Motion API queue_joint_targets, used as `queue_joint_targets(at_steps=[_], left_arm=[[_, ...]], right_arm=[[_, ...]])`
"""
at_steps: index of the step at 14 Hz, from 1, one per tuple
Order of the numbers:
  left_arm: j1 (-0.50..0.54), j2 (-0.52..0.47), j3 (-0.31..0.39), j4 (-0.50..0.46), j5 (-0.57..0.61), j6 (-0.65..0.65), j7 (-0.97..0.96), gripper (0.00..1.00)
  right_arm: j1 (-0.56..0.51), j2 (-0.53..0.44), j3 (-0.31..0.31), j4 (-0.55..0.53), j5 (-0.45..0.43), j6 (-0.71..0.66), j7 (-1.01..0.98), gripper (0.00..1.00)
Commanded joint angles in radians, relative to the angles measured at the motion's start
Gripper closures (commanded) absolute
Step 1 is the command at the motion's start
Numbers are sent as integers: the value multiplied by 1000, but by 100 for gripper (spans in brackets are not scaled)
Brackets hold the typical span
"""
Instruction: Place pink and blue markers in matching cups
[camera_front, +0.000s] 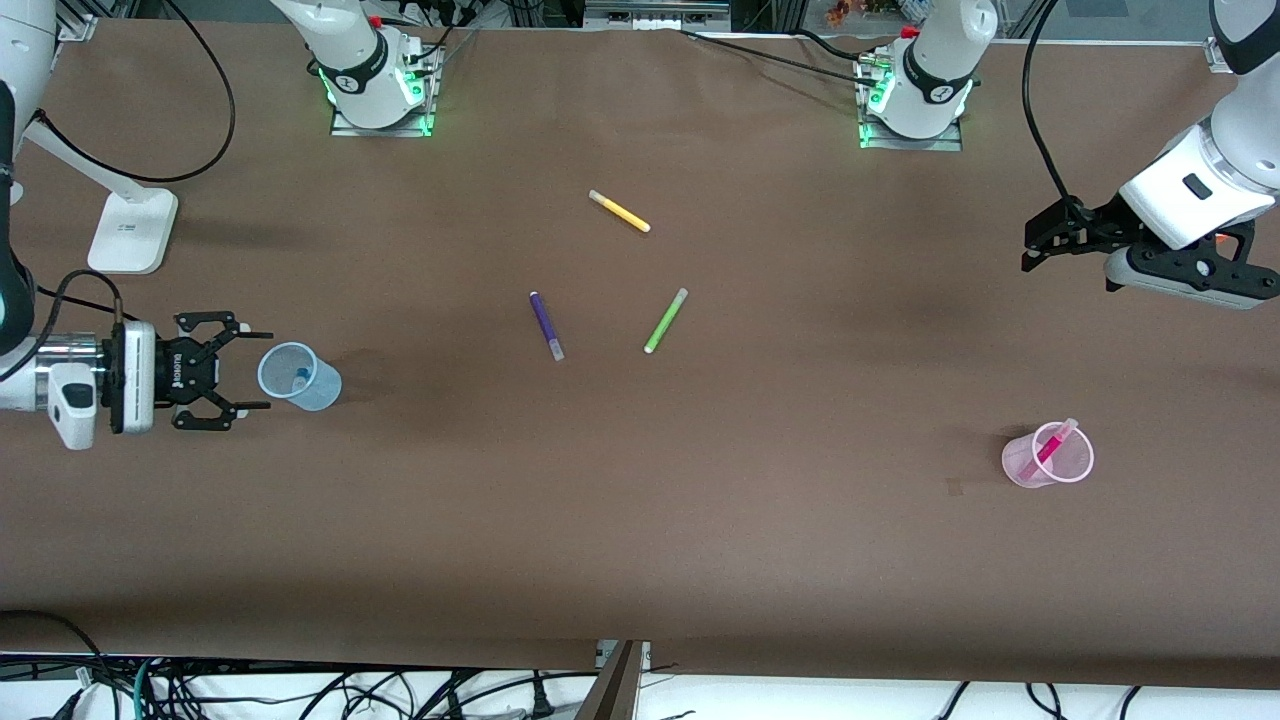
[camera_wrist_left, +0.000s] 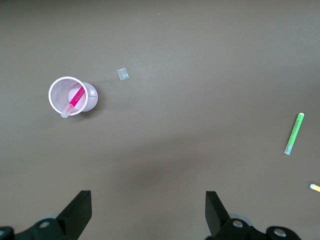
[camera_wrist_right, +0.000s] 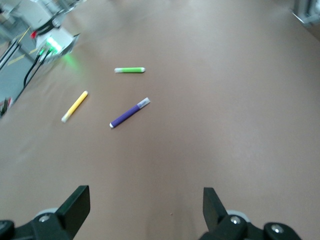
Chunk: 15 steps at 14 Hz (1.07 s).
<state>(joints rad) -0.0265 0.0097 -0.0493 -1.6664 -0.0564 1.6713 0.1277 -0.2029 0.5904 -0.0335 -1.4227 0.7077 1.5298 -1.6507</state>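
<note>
My right gripper (camera_front: 248, 382) stands open and empty, just beside the blue cup (camera_front: 299, 376), where the blue marker (camera_front: 301, 378) already sits. My left gripper (camera_front: 1030, 247), fingers apart, hangs high, well away from the pink cup (camera_front: 1048, 455) holding the pink marker (camera_front: 1050, 449). I judge both are placed; I should retreat slowly, without touching the cups.

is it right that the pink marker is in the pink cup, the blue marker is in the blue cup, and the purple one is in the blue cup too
Not quite. The pink marker does stand in the pink cup, and the blue marker is in the blue cup. But the purple marker is not in any cup: the front view shows it lying on the table beside the green marker.
</note>
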Motion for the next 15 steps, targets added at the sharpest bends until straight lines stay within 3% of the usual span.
queue_joint_targets(at_steps=[1, 5, 13, 15], left_arm=[[2, -13, -1, -10, 1, 2, 24, 0], [2, -13, -1, -10, 1, 1, 24, 0], [2, -13, -4, -12, 3, 2, 13, 0], [2, -11, -4, -12, 12, 4, 10, 0]], right_arm=[[-3, -10, 7, 33, -45, -16, 193, 0], [0, -39, 7, 56, -143, 4, 452, 0], [124, -266, 20, 1, -545, 16, 1183, 0], [155, -328, 29, -48, -592, -2, 1403, 0]])
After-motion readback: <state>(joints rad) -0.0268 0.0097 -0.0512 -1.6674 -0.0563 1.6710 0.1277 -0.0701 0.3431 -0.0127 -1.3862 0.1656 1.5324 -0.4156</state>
